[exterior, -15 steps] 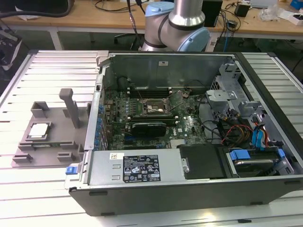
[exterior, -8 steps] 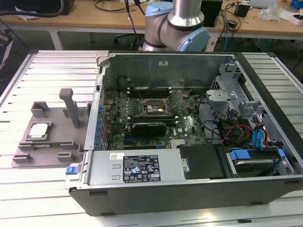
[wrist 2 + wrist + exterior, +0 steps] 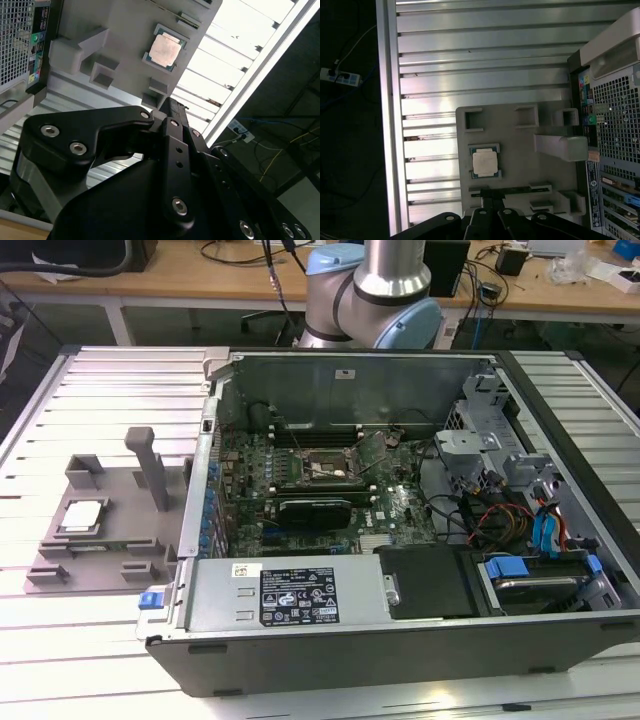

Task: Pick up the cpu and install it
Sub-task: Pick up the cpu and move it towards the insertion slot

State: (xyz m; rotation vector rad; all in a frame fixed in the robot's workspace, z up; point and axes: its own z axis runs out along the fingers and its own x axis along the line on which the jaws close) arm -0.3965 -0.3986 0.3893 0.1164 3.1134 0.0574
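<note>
Just ahead of the pincer (image 3: 490, 194) a grey plastic tray (image 3: 520, 150) with raised blocks lay on the slatted metal desk (image 3: 485, 65), an open computer case (image 3: 615, 100) stood just beside it, and a white power strip (image 3: 340, 76) lay well apart, off the desk.

Exterior view: bright, even overhead light; soft shadow inside case (image 3: 350, 390). Second wrist view: strong glare on slats (image 3: 235, 60), dark margins, warm sheen on cpu (image 3: 165, 50).
</note>
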